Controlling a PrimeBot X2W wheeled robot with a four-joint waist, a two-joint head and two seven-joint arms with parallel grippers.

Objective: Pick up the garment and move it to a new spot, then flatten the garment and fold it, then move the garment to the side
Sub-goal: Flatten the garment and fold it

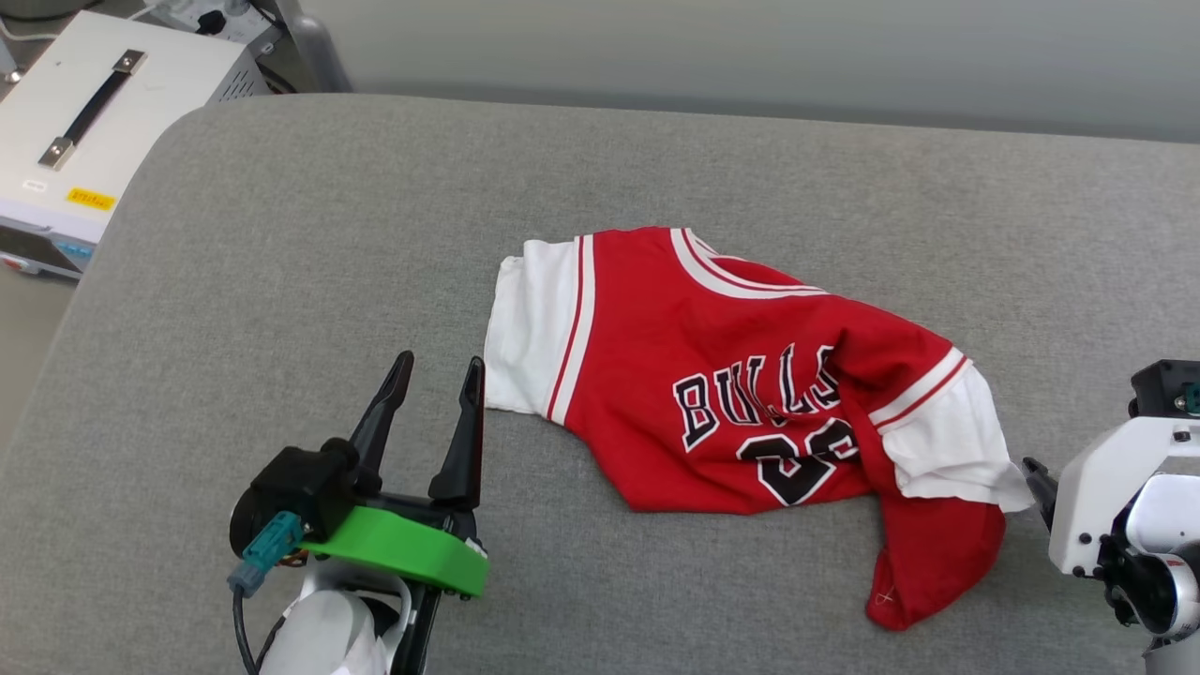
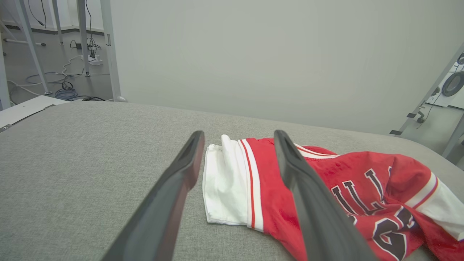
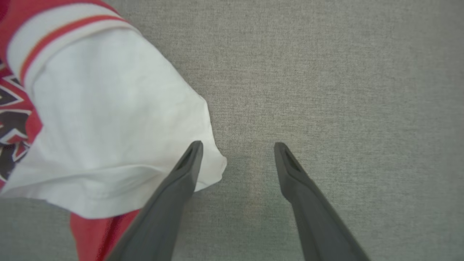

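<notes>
The garment [image 1: 741,375], a red jersey T-shirt with white sleeves and black "BULLS" lettering, lies crumpled on the grey padded table [image 1: 328,234], right of centre. Its right side is folded over itself, and a red corner trails toward the table's near edge. My left gripper [image 1: 441,361] stands open just left of the garment's left white sleeve [image 2: 224,188], fingers pointing at it, nothing between them. My right gripper [image 3: 238,145] hangs open over bare fabric beside the right white sleeve [image 3: 108,119]; its left finger [image 3: 181,181] overlaps the sleeve's corner.
A white equipment box [image 1: 94,122] with a black handle stands beyond the table's far left corner. A pale wall runs behind the table. Metal frame legs and cables [image 2: 65,90] show on the floor to the left. Bare table surface stretches left of the garment.
</notes>
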